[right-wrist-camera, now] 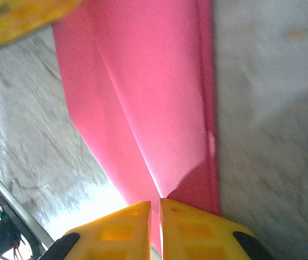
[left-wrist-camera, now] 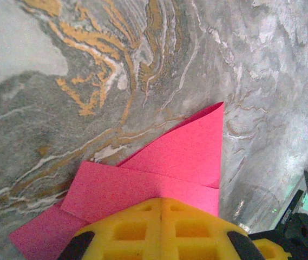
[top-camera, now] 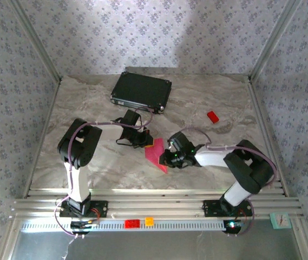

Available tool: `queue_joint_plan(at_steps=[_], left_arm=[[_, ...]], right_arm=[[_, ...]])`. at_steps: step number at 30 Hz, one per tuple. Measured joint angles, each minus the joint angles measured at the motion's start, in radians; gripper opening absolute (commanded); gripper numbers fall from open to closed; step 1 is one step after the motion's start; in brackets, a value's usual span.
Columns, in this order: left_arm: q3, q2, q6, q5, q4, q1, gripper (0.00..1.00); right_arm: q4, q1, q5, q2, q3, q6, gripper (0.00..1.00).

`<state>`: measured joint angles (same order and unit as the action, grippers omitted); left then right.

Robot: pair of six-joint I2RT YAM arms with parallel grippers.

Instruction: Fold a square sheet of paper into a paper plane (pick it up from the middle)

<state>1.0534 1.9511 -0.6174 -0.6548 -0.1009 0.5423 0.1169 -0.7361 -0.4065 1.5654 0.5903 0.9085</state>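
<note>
The square sheet of paper (top-camera: pixel 156 154) is magenta-pink and partly folded, lying on the marble table between the two arms. In the left wrist view its folded flaps (left-wrist-camera: pixel 181 157) come to a point at the upper right. My left gripper (top-camera: pixel 144 142) is shut, its yellow fingertips (left-wrist-camera: pixel 161 201) together on the paper's far edge. My right gripper (top-camera: pixel 167 157) is at the paper's near right side. Its jaws (right-wrist-camera: pixel 155 205) stand only a sliver apart, with a raised fold of the paper (right-wrist-camera: pixel 154 97) running into the gap.
A black case (top-camera: pixel 141 91) lies at the back of the table, and a small red block (top-camera: pixel 213 116) sits to the right. A red block (top-camera: pixel 132 223) and an orange cube (top-camera: pixel 149 221) rest on the front rail. Patterned walls enclose the table.
</note>
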Motion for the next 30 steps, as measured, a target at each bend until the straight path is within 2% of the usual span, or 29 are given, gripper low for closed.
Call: queue_joint_plan(at_steps=[4,9,16,19,24,30], left_arm=[[0.000,0.000,0.000,0.000,0.000,0.000,0.00],[0.000,0.000,0.000,-0.002,0.000,-0.001,0.00],[0.000,0.002,0.000,-0.004,0.001,-0.002,0.00],[0.000,0.002,0.000,-0.004,0.001,-0.002,0.00],[-0.001,0.003,0.000,-0.011,0.002,-0.006,0.00],[-0.004,0.007,-0.001,-0.030,0.010,-0.012,0.00]], right_arm=[[-0.026,0.000,0.006,-0.074,-0.056,0.000,0.13],[-0.066,0.000,0.010,-0.104,-0.023,-0.013,0.07],[-0.042,0.015,-0.005,0.066,0.188,-0.038,0.11],[-0.020,0.023,-0.012,0.133,0.210,-0.038,0.11],[0.040,0.017,-0.012,0.132,0.119,-0.041,0.10],[0.171,-0.029,-0.017,-0.020,-0.104,-0.035,0.09]])
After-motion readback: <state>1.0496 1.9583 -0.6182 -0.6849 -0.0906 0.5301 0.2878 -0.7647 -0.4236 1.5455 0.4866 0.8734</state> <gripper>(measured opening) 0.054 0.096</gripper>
